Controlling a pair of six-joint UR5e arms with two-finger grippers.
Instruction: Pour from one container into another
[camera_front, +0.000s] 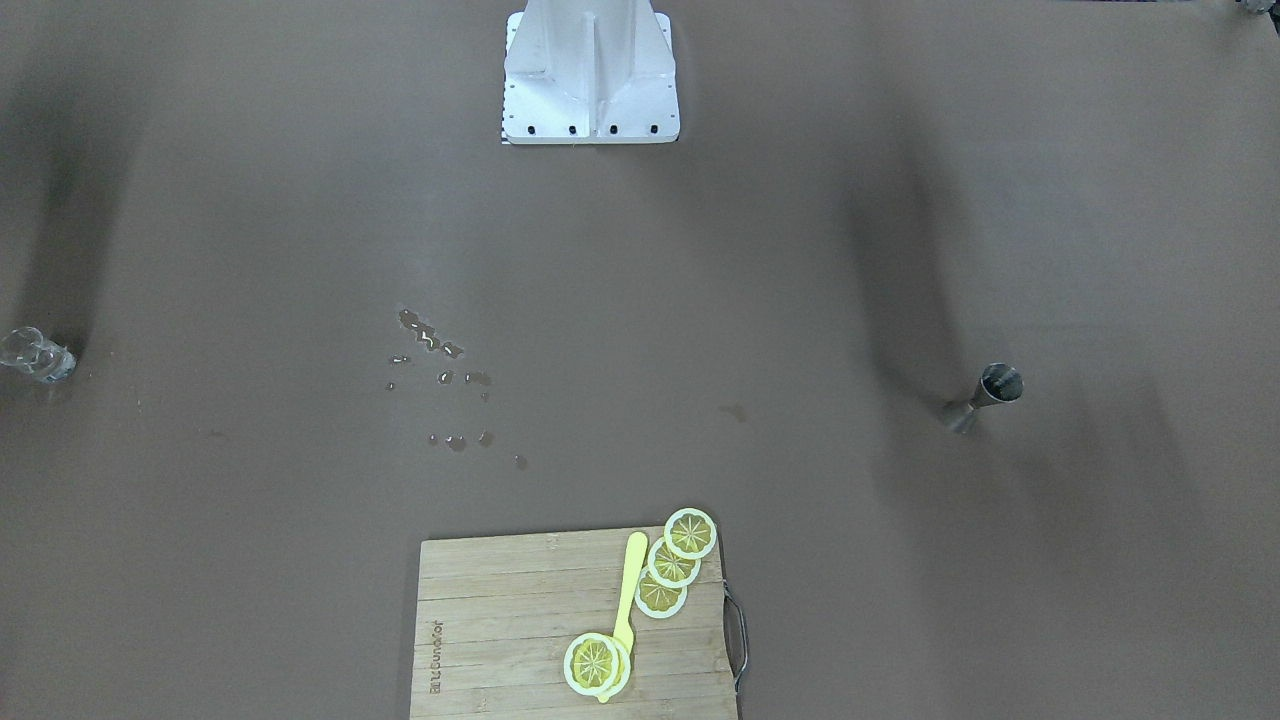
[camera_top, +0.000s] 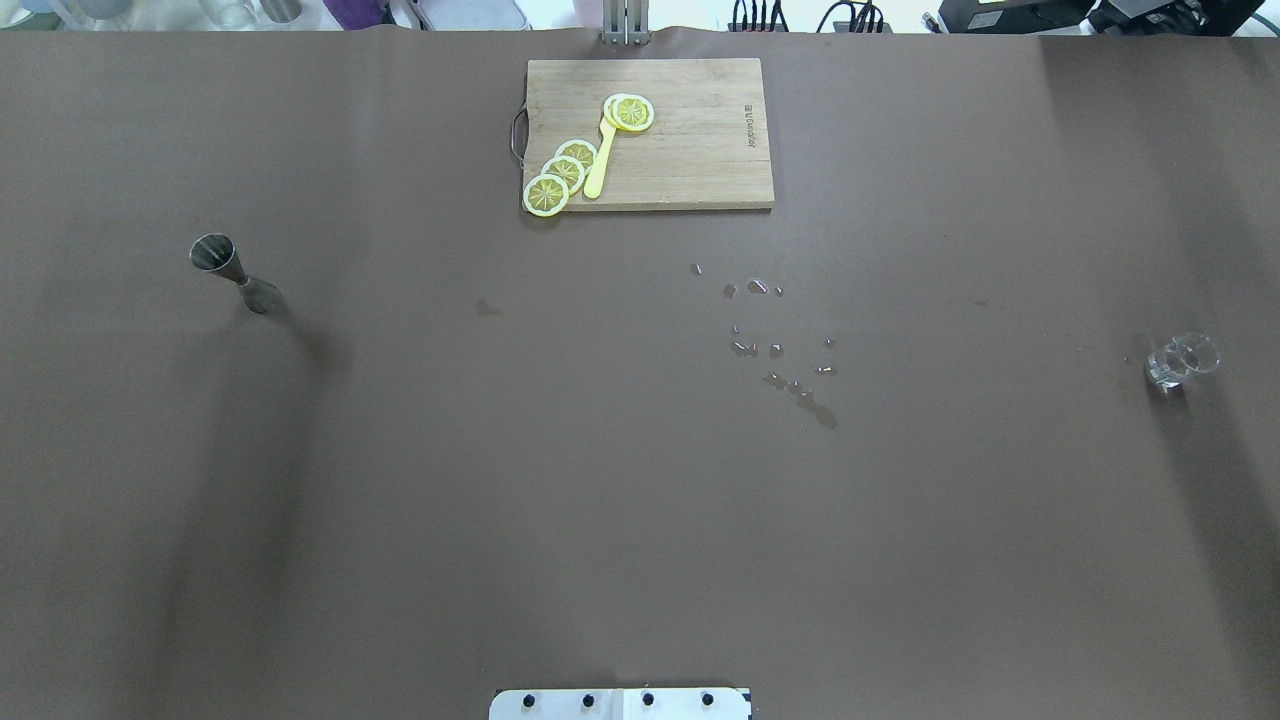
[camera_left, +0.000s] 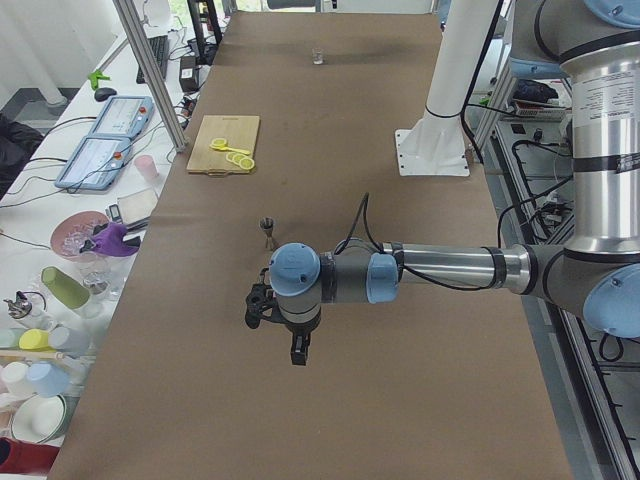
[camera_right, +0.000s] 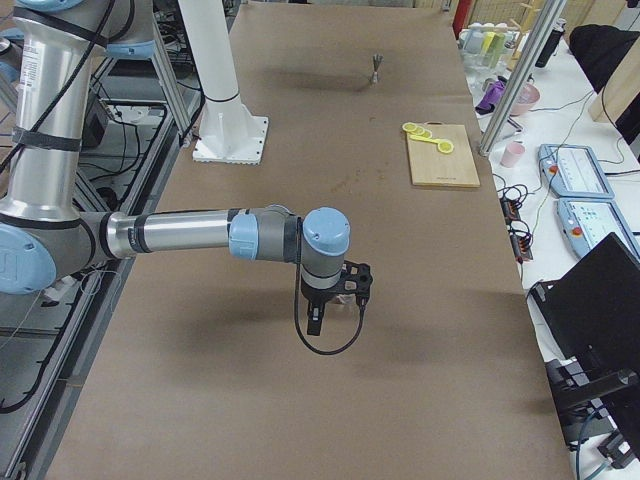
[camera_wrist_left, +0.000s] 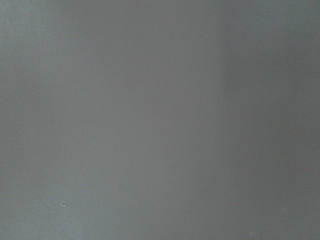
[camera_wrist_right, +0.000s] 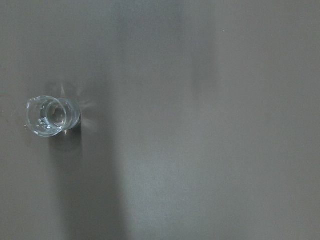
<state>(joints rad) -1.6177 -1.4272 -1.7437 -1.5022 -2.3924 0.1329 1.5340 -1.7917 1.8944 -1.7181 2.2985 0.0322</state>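
Note:
A small steel jigger (camera_top: 230, 268) stands upright on the brown table, on my left side; it also shows as the jigger (camera_front: 985, 395) and the jigger (camera_left: 267, 230). A clear glass (camera_top: 1180, 360) stands far to my right. In the right wrist view the glass (camera_wrist_right: 50, 116) sits at the left. My left gripper (camera_left: 260, 312) hangs above bare table, nearer the table's end than the jigger. My right gripper (camera_right: 350, 290) hovers near the glass. Both grippers appear only in the side views, so I cannot tell whether they are open or shut.
A wooden cutting board (camera_top: 690, 150) with lemon slices (camera_top: 565, 172) and a yellow utensil (camera_top: 600, 165) lies at the far edge. Spilled droplets (camera_top: 790, 370) dot the table's middle right. The robot's white base (camera_front: 590, 90) stands at the near edge. Operators' clutter lines a side bench (camera_left: 70, 250).

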